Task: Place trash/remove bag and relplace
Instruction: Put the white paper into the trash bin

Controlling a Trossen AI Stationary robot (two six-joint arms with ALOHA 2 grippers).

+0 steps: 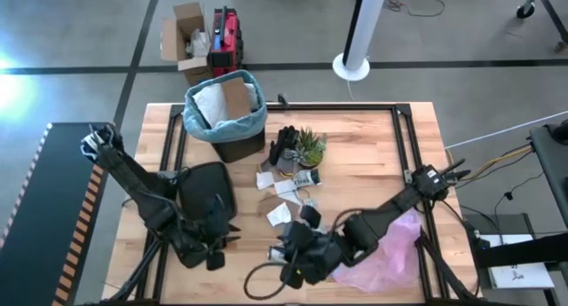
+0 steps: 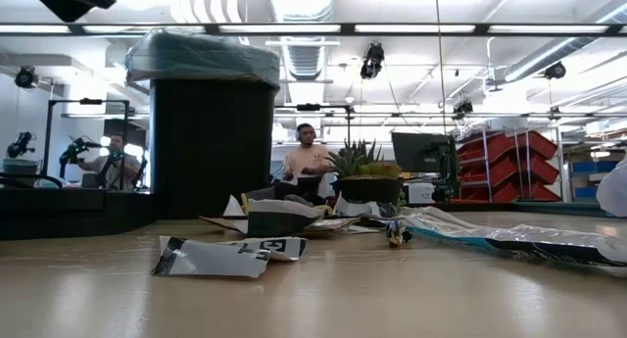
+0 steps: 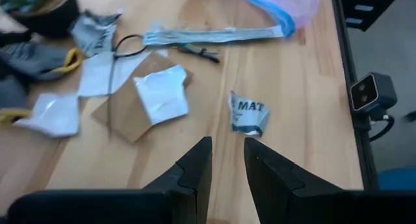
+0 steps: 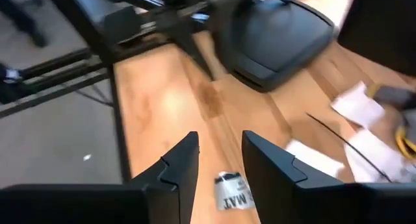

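Note:
The black bin stands at the table's far left, lined with the light blue bag and holding paper trash. Loose trash lies mid-table: white sheets, brown paper and a crumpled printed wrapper near the front edge. My left gripper hovers open at the near left, pointing toward the wrapper. My right gripper hangs open above the same wrapper, which lies on the table under the gap between its fingers. In the low view the wrapper rests flat with no gripper on it.
A pinkish plastic bag lies at the near right under my right arm. A small potted plant and dark gloves sit beside the bin. A black cable crosses the litter. A small camera stands at the front edge.

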